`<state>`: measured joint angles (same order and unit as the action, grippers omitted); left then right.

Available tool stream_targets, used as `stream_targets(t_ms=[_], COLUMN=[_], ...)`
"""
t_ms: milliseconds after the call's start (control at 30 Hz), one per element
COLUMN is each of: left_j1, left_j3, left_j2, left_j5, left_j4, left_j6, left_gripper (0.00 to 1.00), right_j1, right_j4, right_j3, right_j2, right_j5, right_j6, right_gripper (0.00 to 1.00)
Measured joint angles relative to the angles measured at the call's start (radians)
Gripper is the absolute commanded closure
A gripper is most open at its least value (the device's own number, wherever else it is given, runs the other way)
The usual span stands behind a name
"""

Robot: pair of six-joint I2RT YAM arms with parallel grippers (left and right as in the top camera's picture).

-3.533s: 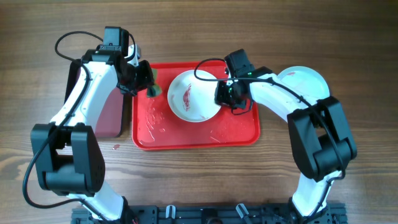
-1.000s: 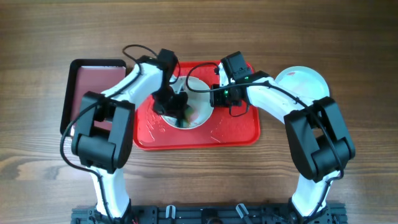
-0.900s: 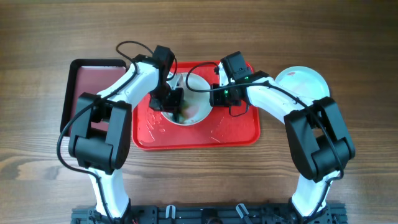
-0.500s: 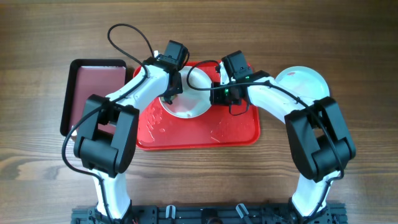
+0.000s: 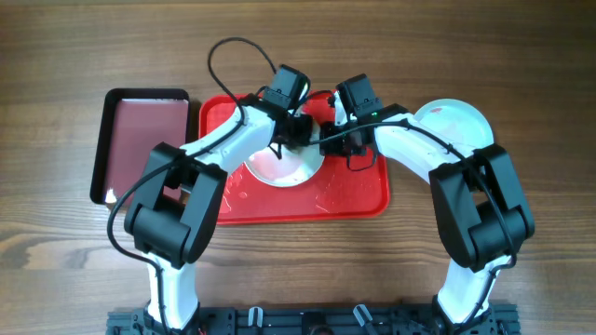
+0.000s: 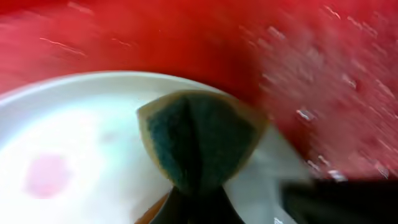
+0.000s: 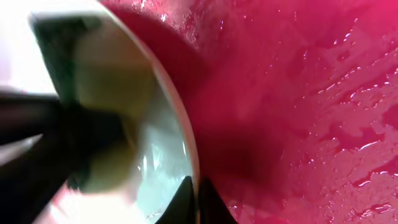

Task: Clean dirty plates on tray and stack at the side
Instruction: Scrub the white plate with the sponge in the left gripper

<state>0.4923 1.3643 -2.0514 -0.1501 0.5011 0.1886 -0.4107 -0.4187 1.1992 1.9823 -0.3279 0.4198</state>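
**Sponge meets plate on wet red tray**

At far left, a maroon tray (image 5: pixel 140 140) with a black rim lies on the wooden table (image 5: pixel 56 279), just beside the red tray (image 5: pixel 354 200), whose floor glistens with droplets. A white plate (image 5: pixel 279 167) sits inside the red tray, toward its upper middle. The left arm reaches across from the left, and the left gripper (image 5: pixel 300 130) hangs over the plate's upper right edge. The left wrist view shows its fingers pinching a folded green and yellow sponge (image 6: pixel 199 140), whose bent face is set against the plate's inner rim. A faint pink smear (image 6: pixel 46 174) shows on the plate's floor to the left of the sponge. Immediately to the right, the right gripper (image 5: pixel 326 144) stands at the plate's right edge. In the right wrist view its two fingertips are pressed close on either side of the thin rim, pinching it. Farther right, well outside the red tray, a second plate (image 5: pixel 456 119), pale with a small red mark, lies on the wood, partly covered by the right arm.
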Motion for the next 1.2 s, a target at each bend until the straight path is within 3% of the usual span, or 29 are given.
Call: stream_targets(t_ms=[100,267,500,700,800,967,1100,1200], left_j1=[0.009,-0.019,-0.161,-0.166,-0.182,-0.21,-0.204,-0.203], left_j3=[0.0,0.0,0.015,0.037,0.036,0.005,-0.01,-0.01], left_j2=[0.0,-0.004,0.004,0.014,0.014,-0.008,-0.021,-0.023], left_j5=[-0.147,-0.192,0.15,0.228,0.123,-0.332,-0.445,-0.359], left_j4=[0.062,0.082,0.116,0.417,0.483,0.459,0.248,0.074], left_j6=[-0.071,-0.098,0.182,0.262,0.179,-0.119,-0.092,0.037], left_gripper=[0.96,0.96,0.96,0.96,0.96,0.96,0.96,0.96], right_j1=[0.0,-0.001,-0.016,-0.036,-0.035,-0.029,-0.025,-0.024], right_j4=[-0.009,-0.01,0.016,0.013,0.006,0.0,-0.003,-0.003], right_j3=[0.0,-0.001,-0.001,-0.001,-0.001,-0.001,-0.001,-0.001], right_j2=[0.0,0.0,0.0,0.0,0.0,0.0,0.0,0.0], right_j5=[0.0,0.0,0.002,-0.048,-0.05,-0.044,-0.031,-0.027], right_j6=[-0.011,-0.022,-0.021,-0.029,-0.038,-0.044,-0.04,-0.036], right_gripper=[0.96,0.96,0.96,0.96,0.96,0.96,0.96,0.96])
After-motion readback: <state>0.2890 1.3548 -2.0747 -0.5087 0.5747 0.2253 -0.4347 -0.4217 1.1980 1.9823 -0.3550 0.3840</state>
